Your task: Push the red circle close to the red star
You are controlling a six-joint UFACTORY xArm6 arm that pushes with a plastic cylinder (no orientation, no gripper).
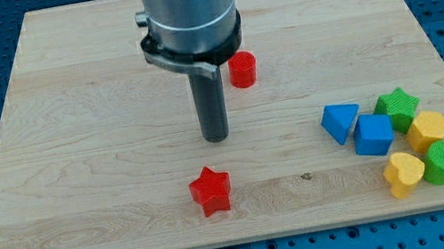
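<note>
The red circle (242,69) is a small red cylinder on the wooden board, just right of the arm's body near the view's top centre. The red star (210,190) lies lower down, left of centre. My tip (217,136) is the lower end of the dark rod. It stands between the two, below and left of the red circle and above and slightly right of the red star, touching neither.
A cluster at the view's lower right: blue triangle (341,121), blue cube (374,134), green star (398,107), yellow hexagon (428,130), yellow heart (404,173), green cylinder (442,162). The wooden board (75,167) sits on a blue perforated table.
</note>
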